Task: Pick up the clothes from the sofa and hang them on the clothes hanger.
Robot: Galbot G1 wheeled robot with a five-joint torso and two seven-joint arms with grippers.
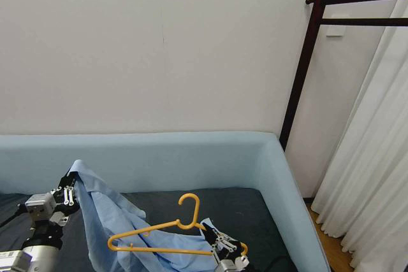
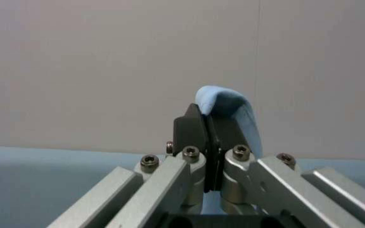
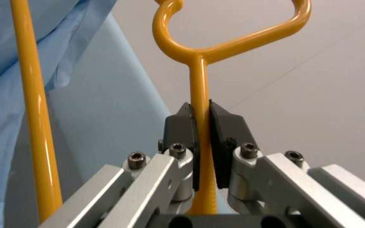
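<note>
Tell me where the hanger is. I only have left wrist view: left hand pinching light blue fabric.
Observer: The orange plastic hanger is held over the pale blue sofa, hook up, with the right hand shut on a thin bar just right of the hook.
Operator: Garment on it?
Observer: Cannot tell. The light blue fabric garment hangs from the left hand and reaches behind the hanger to the right hand.
Operator: Rack?
Observer: The dark wooden clothes rack stands to the robot's right, past the sofa's end, beside white curtains.
</note>
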